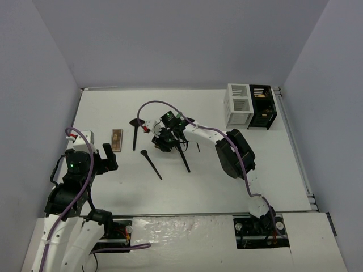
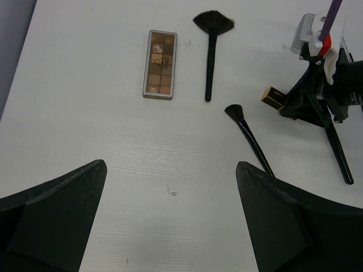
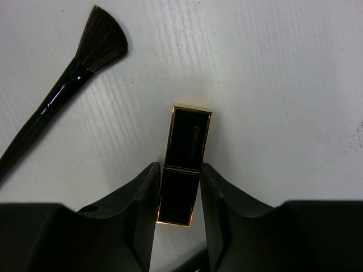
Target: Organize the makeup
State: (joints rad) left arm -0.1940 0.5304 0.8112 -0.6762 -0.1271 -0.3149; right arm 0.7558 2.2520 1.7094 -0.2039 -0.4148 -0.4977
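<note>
Near the middle of the counter [image 1: 266,170], the right claw [image 1: 163,140] sits low over the black-gold case [image 3: 184,164]. From the right wrist, its two fingers [image 3: 142,198] stand at the long sides of the case, and the claw is still closing, not yet clenched on it. The case lies flat on the white surface, its gold-rimmed end pointing to 12 o'clock in that view. At 10 o'clock from the case lies the angled brush [image 3: 68,85], bristles spread and clear of the case.

From above, the left claw [image 1: 109,158] hangs at 8 o'clock from the right one, near the counter's 9 o'clock edge. It is released: its wrist view shows the two dark fingers [image 2: 59,221] wide apart with nothing between them. At 12 o'clock from this claw in that view lies the palette [image 2: 159,64], flat, its rows of brown shades facing up. Just beside it at 3 o'clock, not touching, lies the fan brush [image 2: 210,51], bristles at 12 o'clock and handle at 6. A long brush [image 1: 182,156] runs from the right claw toward 5 o'clock in the top view.

At the counter's 2 o'clock corner stand the white organizer [image 1: 238,106] and the black organizer [image 1: 262,106], side by side, white at 9 o'clock of black
</note>
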